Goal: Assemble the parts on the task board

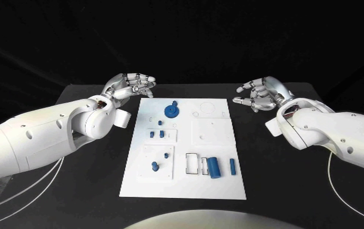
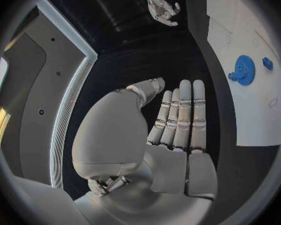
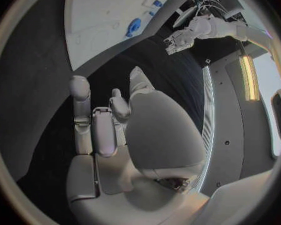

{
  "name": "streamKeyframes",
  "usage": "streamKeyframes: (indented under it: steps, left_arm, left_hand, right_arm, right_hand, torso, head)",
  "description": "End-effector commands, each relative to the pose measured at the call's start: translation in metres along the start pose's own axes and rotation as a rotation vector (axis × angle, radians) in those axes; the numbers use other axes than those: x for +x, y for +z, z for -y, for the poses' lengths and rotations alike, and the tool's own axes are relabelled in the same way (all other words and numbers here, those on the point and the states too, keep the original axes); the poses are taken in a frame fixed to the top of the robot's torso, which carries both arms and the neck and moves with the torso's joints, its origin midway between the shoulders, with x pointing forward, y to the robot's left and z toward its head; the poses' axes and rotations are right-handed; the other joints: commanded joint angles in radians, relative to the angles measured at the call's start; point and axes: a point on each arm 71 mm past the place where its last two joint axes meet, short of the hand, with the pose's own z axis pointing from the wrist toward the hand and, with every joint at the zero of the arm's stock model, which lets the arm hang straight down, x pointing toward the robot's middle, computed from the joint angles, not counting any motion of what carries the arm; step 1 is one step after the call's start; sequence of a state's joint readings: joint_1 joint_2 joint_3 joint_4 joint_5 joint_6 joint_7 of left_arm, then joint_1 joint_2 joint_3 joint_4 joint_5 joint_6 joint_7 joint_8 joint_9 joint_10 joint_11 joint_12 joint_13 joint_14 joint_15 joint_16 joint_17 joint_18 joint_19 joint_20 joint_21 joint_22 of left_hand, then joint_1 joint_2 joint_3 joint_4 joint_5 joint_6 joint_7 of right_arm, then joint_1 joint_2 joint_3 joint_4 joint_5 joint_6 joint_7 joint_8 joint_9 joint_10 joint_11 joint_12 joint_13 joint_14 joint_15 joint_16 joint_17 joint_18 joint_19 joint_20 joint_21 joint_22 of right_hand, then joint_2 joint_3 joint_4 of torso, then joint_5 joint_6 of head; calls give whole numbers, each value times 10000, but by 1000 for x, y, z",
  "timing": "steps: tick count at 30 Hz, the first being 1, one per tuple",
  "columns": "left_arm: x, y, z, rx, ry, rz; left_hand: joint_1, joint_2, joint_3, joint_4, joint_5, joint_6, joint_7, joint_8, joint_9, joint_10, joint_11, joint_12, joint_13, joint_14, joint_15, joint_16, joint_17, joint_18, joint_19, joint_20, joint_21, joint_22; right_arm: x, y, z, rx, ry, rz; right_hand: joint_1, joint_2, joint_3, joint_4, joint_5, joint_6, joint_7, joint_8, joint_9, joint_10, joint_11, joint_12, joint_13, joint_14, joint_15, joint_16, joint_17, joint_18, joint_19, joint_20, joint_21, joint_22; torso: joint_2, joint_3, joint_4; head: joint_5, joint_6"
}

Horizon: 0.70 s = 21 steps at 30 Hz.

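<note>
One task board [image 1: 211,134] is centred on the tabletop [image 1: 288,187]; about ten blue parts [image 1: 214,167] are counted on it. Nothing is held: left hand [image 1: 130,87] part open and right hand [image 1: 259,94] nearly closed, flanking its far end.

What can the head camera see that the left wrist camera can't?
Head view alone: the whole task board, with its blue cylinder and small pegs near the front. Left wrist view alone: the left hand's palm side, fingers straight and holding nothing. Both: the blue gear at the board's far end, and the right hand beyond it.
</note>
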<state>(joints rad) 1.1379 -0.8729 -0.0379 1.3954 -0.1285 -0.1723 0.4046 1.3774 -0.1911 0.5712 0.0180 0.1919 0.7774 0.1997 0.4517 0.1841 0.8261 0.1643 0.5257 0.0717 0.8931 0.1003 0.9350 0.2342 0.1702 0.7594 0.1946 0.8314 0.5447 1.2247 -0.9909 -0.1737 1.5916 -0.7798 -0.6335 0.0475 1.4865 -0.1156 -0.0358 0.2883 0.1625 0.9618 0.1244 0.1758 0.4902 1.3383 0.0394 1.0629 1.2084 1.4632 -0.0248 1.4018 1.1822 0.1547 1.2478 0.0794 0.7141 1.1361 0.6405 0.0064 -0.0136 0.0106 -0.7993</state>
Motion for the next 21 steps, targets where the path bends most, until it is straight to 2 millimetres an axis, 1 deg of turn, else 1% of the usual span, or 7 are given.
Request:
streamKeyframes:
  steps: [1, 5, 7, 12, 14, 16, 21]
  left_arm:
    - [2, 0, 1, 118, -119, -119]
    - [2, 0, 1, 116, -120, -121]
    - [2, 0, 1, 115, -118, -118]
    - [2, 0, 1, 114, -122, -125]
    - [2, 0, 1, 114, -124, -130]
    - [2, 0, 1, 114, -123, -129]
    - [2, 0, 1, 113, -120, -122]
  left_hand:
    - [-4, 67, -39, -2, -1, 17, 234, 30, -8, 46, -7, 58, -9, 4, -51, -35, -9, 123, -29, -19, -49, -9]
    - [-4, 67, -39, -2, -1, 17, 234, 30, -8, 46, -7, 58, -9, 4, -51, -35, -9, 123, -29, -19, -49, -9]
    - [-4, 67, -39, -2, -1, 17, 234, 30, -8, 46, -7, 58, -9, 4, -51, -35, -9, 123, -29, -19, -49, -9]
    - [-4, 67, -39, -2, -1, 17, 234, 30, -8, 46, -7, 58, -9, 4, -51, -35, -9, 123, -29, -19, -49, -9]
    - [-4, 67, -39, -2, -1, 17, 234, 30, -8, 46, -7, 58, -9, 4, -51, -35, -9, 123, -29, -19, -49, -9]
    - [-4, 67, -39, -2, -1, 17, 234, 30, -8, 46, -7, 58, -9, 4, -51, -35, -9, 123, -29, -19, -49, -9]
    - [-4, 67, -39, -2, -1, 17, 234, 30, -8, 46, -7, 58, -9, 4, -51, -35, -9, 123, -29, -19, -49, -9]
  right_arm:
    - [4, -2, -2, -26, -462, -323]
    - [10, -8, -5, 145, -824, -737]
    - [15, -13, -8, 287, -1000, -986]
    - [24, -25, -11, 715, -1216, -1437]
    - [27, -31, -12, 926, -1250, -1598]
    - [31, -37, -13, 1138, -1323, -1762]
    - [38, -51, -16, 1634, -1472, -2130]
  right_hand:
    - [-116, 18, -86, -10, -63, 110, -22, 56, 1, 123, -12, 188, -46, 308, -61, 87, 157, -60, 141, -7, 188, 99]
    - [-294, 38, -298, 0, -62, 312, -90, 140, 9, 497, -69, 1000, 494, 478, -112, 392, 757, -182, 515, -60, 922, 501]
    - [-390, 39, -402, 1, -61, 358, -110, 160, 8, 633, -84, 1315, 713, 533, -125, 510, 1001, -239, 663, -75, 1262, 691]
    - [-551, 34, -551, 14, -60, 414, -134, 187, 6, 764, -102, 1623, 926, 578, -140, 610, 1196, -293, 808, -93, 1588, 881]
    - [-625, 42, -619, 15, -56, 476, -155, 221, 14, 835, -117, 1786, 1041, 604, -151, 669, 1316, -317, 876, -103, 1745, 974]
    - [-727, 43, -701, 22, -55, 549, -182, 263, 26, 881, -138, 1896, 1116, 622, -167, 715, 1404, -336, 931, -116, 1870, 1054]
    - [-1230, 15, -1077, 34, -58, 783, -286, 446, 95, 1006, -223, 2174, 1304, 670, -235, 839, 1660, -398, 1093, -172, 2270, 1310]
  torso:
    - [2, -1, -5]
    - [9, 5, 5]
    - [7, 4, -4]
    - [-1, -4, -13]
    - [-10, -3, -7]
    - [-17, -2, -9]
    - [-19, -7, -16]
  head:
    - [-10, 8]
    - [-21, -6]
    - [-24, -9]
    - [-27, -18]
    - [-40, -18]
    - [-38, -41]
    - [-60, -77]
